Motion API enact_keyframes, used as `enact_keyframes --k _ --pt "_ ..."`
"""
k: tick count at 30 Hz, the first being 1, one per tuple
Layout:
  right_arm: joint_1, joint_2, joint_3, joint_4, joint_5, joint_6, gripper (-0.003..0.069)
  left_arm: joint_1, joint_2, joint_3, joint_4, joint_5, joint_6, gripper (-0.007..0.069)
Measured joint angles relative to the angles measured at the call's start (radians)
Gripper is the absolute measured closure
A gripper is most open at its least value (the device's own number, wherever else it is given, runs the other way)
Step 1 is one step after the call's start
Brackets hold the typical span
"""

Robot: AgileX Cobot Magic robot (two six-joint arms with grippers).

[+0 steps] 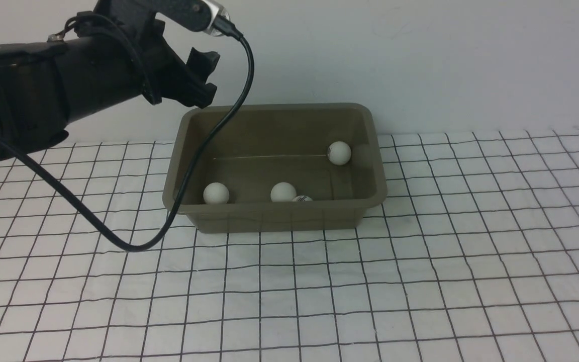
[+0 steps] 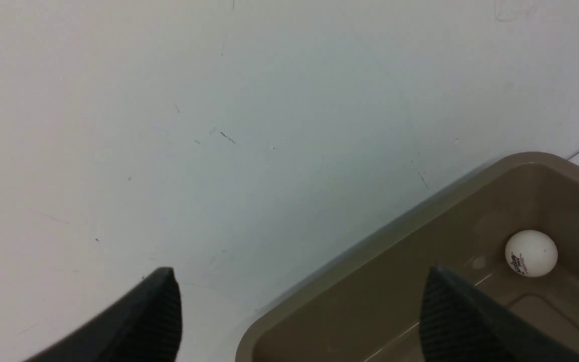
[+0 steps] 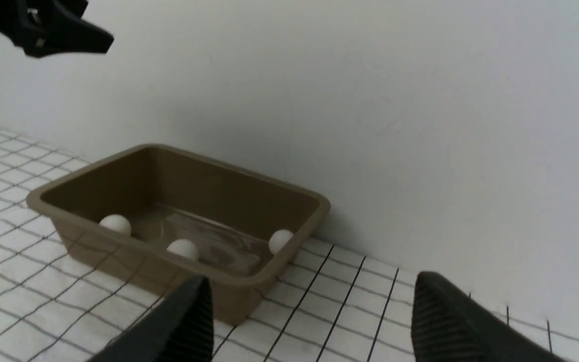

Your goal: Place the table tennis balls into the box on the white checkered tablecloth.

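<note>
Left gripper (image 1: 208,75) was seen raised above the back-left corner of the box (image 1: 269,221), jaws spread wide, nothing held. All four table tennis balls (image 1: 283,192) were found inside the box, below and to the right of it: three along the near wall, one by the far-right corner. Right gripper (image 3: 312,281) was likewise wide open and empty, well apart from the box. The box was set on the white checkered tablecloth (image 1: 420,276).
</note>
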Motion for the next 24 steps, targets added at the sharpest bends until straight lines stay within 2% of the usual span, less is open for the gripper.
enact_keyframes --k 12,19,24 --pt "-0.002 -0.004 0.000 -0.005 0.201 0.000 0.0176 0.000 0.000 0.000 0.000 0.018 0.000 0.0052" --pt "-0.125 -0.099 0.005 0.004 0.254 0.000 0.0176 0.000 0.000 0.000 0.000 0.019 0.000 0.0052" --pt "-0.219 -0.172 0.051 0.054 0.205 0.000 0.0176 0.000 0.000 0.000 0.000 0.022 0.000 0.0052"
